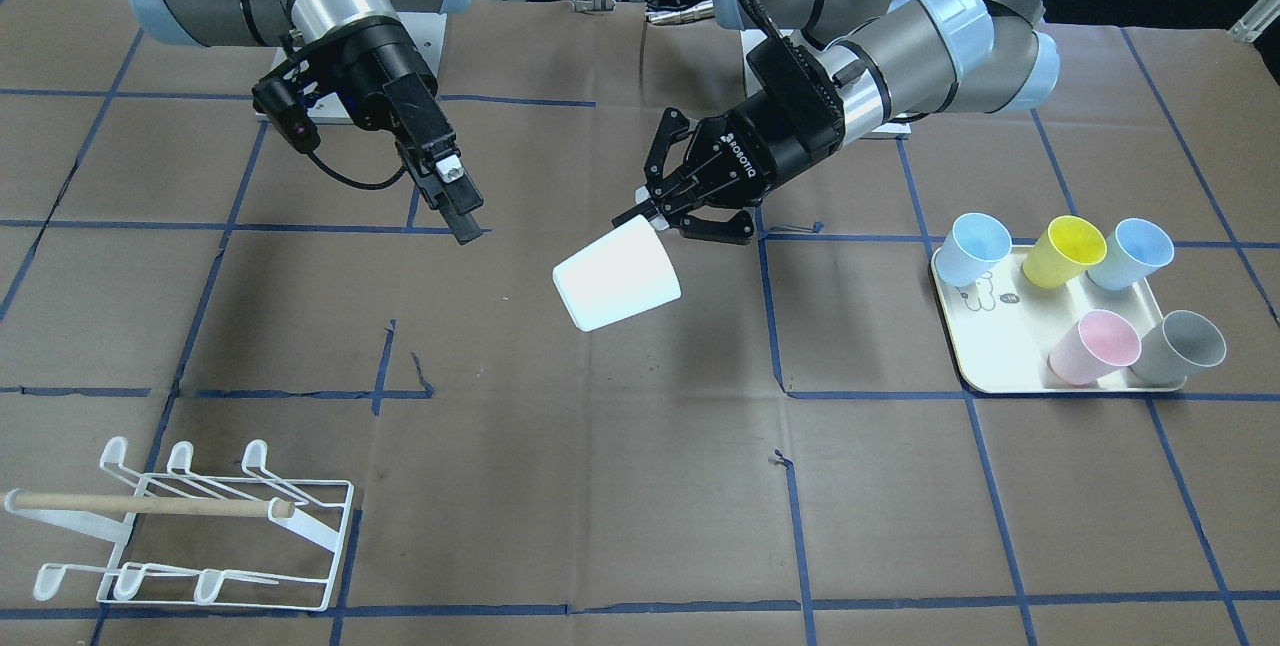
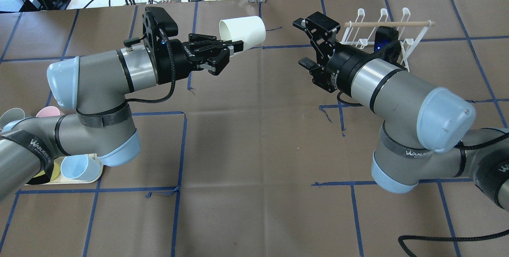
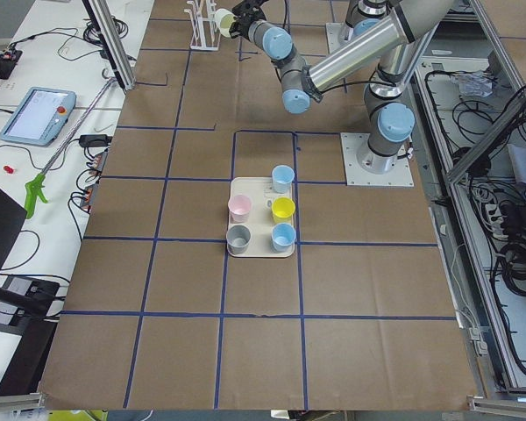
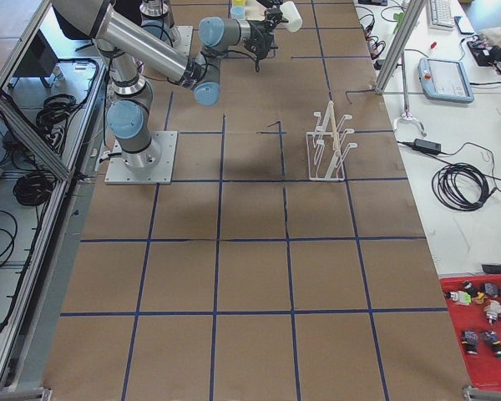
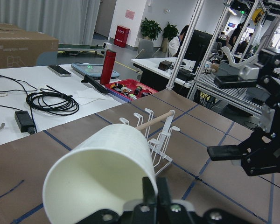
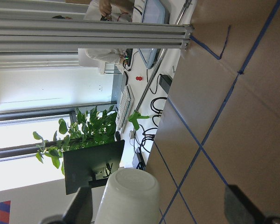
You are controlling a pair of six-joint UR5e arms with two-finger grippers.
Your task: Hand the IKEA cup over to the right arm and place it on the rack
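IKEA cup (image 1: pixel 617 278): sideways in midair, rim clamped in my left pincer (image 1: pixel 648 217)
Right pincer (image 2: pixel 305 44): spread apart, near the cup, not touching
Rack (image 1: pixel 150 503): well apart

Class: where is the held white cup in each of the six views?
Front-facing: white cup at centre.
Overhead: top, left of centre.
Exterior left: top edge.
Exterior right: top edge.
Left wrist: lower left foreground.
Right wrist: bottom, left of centre.
Landmark: white wire rack, missing only from right wrist.
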